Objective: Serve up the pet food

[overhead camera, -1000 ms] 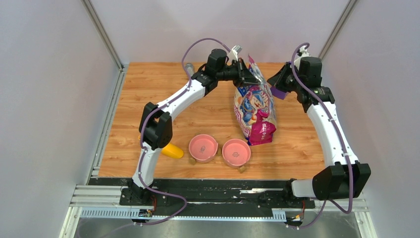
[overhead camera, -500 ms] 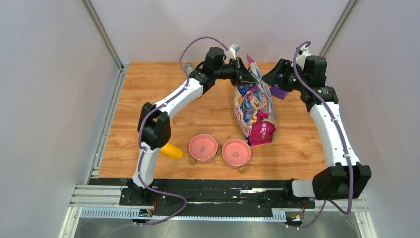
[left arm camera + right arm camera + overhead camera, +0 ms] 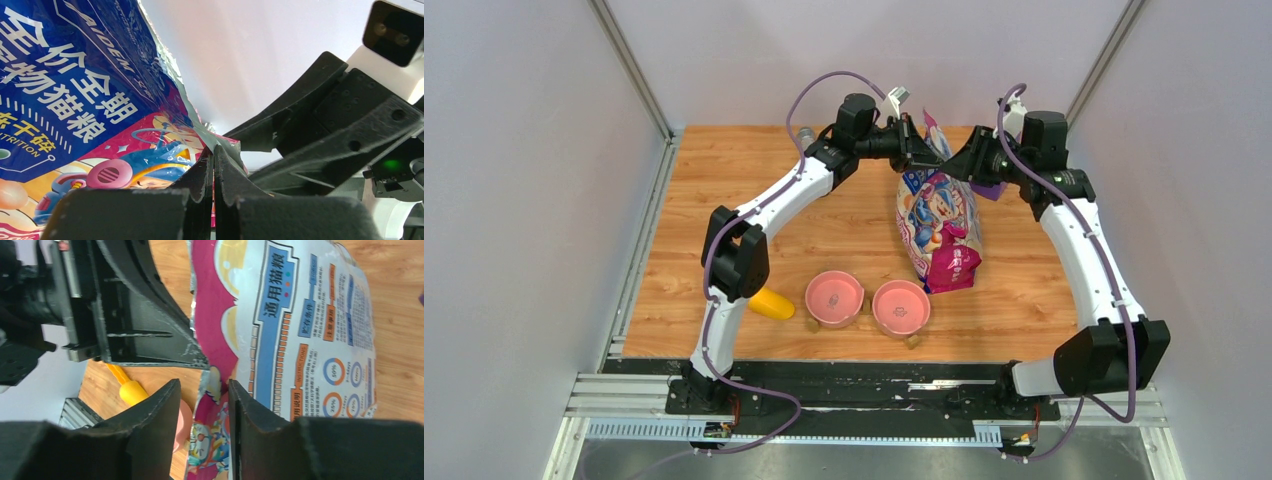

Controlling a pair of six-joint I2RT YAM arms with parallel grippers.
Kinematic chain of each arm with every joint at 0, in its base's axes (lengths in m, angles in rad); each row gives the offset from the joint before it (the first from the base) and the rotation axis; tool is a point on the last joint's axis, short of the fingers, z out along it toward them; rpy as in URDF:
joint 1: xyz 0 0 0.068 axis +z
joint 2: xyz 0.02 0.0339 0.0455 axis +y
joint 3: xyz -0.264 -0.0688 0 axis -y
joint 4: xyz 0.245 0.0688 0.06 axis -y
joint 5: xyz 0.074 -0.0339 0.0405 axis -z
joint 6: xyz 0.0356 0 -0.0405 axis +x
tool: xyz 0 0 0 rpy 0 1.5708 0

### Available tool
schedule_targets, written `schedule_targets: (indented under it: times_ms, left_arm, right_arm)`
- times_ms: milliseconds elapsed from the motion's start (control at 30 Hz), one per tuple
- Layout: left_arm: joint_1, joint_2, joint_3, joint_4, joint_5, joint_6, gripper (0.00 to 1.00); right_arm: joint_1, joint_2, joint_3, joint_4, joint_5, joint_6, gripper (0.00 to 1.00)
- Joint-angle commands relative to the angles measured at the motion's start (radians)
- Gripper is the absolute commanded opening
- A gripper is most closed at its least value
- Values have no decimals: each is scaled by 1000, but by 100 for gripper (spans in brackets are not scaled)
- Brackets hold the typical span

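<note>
Yellow plastic marks the far left of the working area: a scoop (image 3: pixel 772 303) lies on the wooden counter (image 3: pixel 724 180), half hidden by the left arm, and nothing grips it. Just to its right two pink bowls stand side by side near the front edge, the left bowl (image 3: pixel 834 297) and the right bowl (image 3: pixel 901 306). Both show bare pink bottoms, with no kibble in either.

Further right and farther back, the glossy cartoon-cat bag (image 3: pixel 936 215) stands up from the counter with its top lifted toward the rear. The left gripper (image 3: pixel 214 152) is clamped on the bag's upper foil edge; the left wrist view shows its two fingers pressed together with the crinkled edge pinched between them. Opposite it, the right gripper (image 3: pixel 205 390) has its jaws apart, straddling the same top edge just beside the left one. The film sits in the gap and is not visibly squeezed.

No pet food can be seen anywhere in these views; it is presumably inside the bag, whose mouth is hidden behind the two grippers. Whether the bag has been opened cannot be told.

Judged from this, the task is at an early stage. The bag is held and a second grip is being set, probably to open the top. Getting at the food, scooping or pouring it, and filling the bowls all remain.
</note>
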State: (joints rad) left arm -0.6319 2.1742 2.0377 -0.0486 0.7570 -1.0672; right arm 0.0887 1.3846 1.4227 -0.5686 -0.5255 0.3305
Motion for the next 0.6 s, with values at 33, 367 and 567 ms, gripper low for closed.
schedule_targets:
  times_ms: [33,367,567]
  left_arm:
    - [1,-18,26,43,35,24,0]
    - [1,-19,26,40,34,34,0]
    - [1,-17,28,33,34,37,0]
  right_arm:
    - [10,9,71,-43,114,-56,32]
    - [15,1,83,-67,218,-61,0]
    - [63,8,81,-82,326,-95,0]
